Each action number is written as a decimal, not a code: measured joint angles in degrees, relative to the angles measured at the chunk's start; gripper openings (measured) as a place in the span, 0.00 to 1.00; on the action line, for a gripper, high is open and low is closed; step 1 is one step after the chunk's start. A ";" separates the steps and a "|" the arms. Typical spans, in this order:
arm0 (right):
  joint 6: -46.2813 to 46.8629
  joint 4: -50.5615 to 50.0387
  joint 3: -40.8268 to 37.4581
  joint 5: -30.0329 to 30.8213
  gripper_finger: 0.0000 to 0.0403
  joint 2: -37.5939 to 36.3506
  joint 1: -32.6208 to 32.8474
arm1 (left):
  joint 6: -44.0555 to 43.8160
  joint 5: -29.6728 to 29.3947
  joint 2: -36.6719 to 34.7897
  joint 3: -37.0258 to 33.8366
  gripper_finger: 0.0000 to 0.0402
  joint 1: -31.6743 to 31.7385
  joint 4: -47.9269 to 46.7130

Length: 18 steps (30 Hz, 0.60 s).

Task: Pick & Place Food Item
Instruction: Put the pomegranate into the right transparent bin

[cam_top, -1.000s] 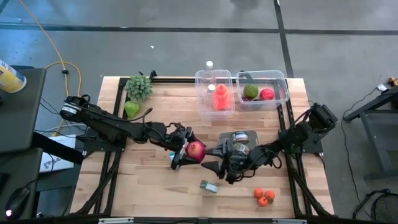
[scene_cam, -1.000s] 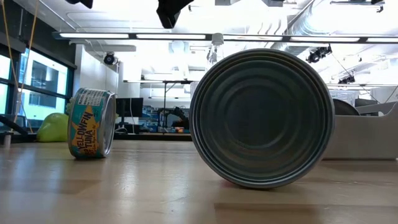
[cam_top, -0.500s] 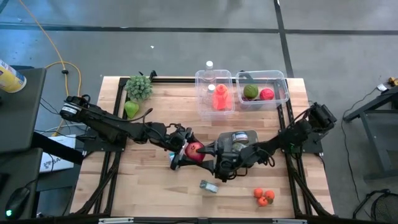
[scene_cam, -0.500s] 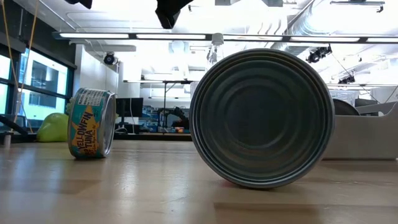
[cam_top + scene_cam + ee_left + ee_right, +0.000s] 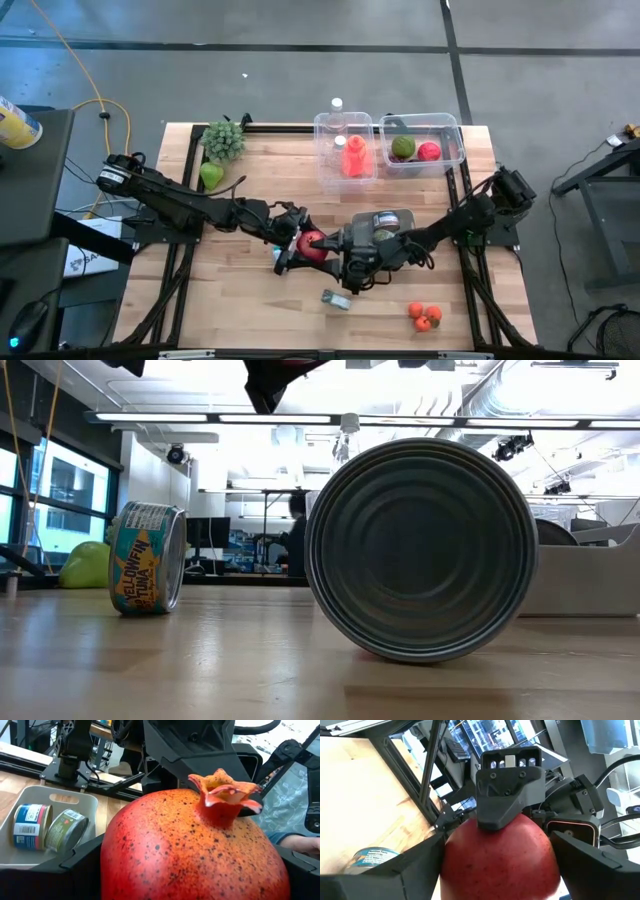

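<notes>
One pomegranate (image 5: 311,242), mid-table, aloft. Left gripper (image 5: 293,248) grasps it; right gripper (image 5: 335,252) jaws straddle it, contact unclear.

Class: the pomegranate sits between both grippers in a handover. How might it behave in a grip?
The pomegranate looks round and smooth, so it could slip or rotate between the left gripper and right gripper. It looks rigid, unlikely to deform. Released onto the table, it would probably roll.

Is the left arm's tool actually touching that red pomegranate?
Touching. In the left wrist view the pomegranate sits pressed between the left tool's dark fingers on both sides, with no gap.
</notes>
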 joint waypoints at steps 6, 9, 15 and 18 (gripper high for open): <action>1.28 -0.28 0.01 0.14 0.72 0.02 0.02 | -0.43 0.12 0.00 0.00 0.92 0.00 0.53; 1.45 -0.39 0.00 0.20 0.72 0.05 0.02 | -0.44 0.15 0.00 0.00 0.92 0.00 0.53; 1.67 -0.42 -0.01 0.69 0.71 0.11 0.60 | -0.39 0.15 0.00 0.00 0.92 0.00 0.56; 2.54 -0.54 -0.01 0.73 0.71 0.13 0.63 | -0.57 0.15 0.00 0.00 0.92 0.00 0.55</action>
